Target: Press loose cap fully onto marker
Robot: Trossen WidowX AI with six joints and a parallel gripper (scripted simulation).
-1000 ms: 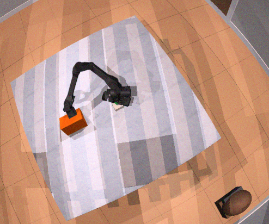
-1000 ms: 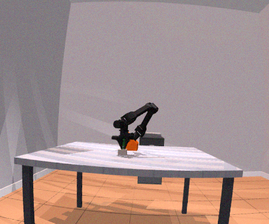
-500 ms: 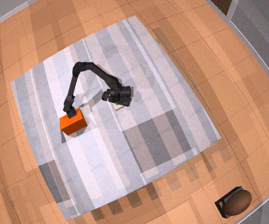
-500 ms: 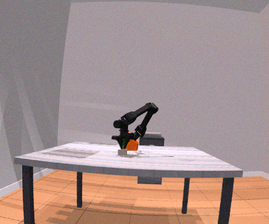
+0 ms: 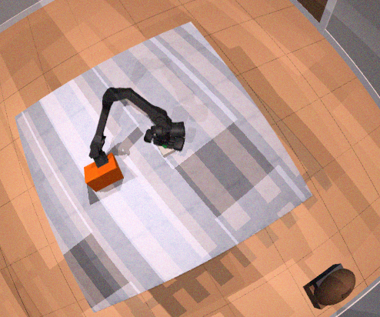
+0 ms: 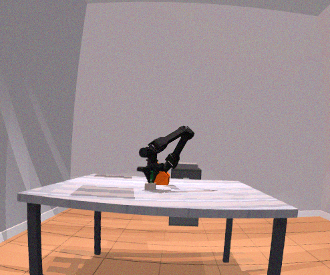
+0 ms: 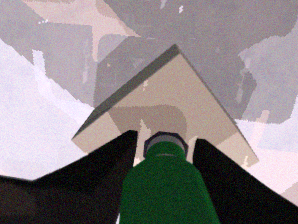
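Nearest, at the bottom centre of the wrist view, is the green cap (image 5: 165,146) (image 6: 151,176) (image 7: 167,195), as I judge it. The gripper (image 5: 165,145) (image 6: 151,181) (image 7: 165,143) is closed on it, one finger at each side, probably so that it stays in line for pressing. Beyond its narrow end shows a dark ring (image 7: 147,146), maybe part of the marker; whether the cap is fully seated, I cannot tell. Farther, the pale holder block (image 5: 168,153) (image 6: 149,187) (image 7: 160,87) sits below, likely to keep the marker upright. Farther still, left of centre in the top view, the orange box (image 5: 104,179) (image 6: 162,178) stands at the arm's foot.
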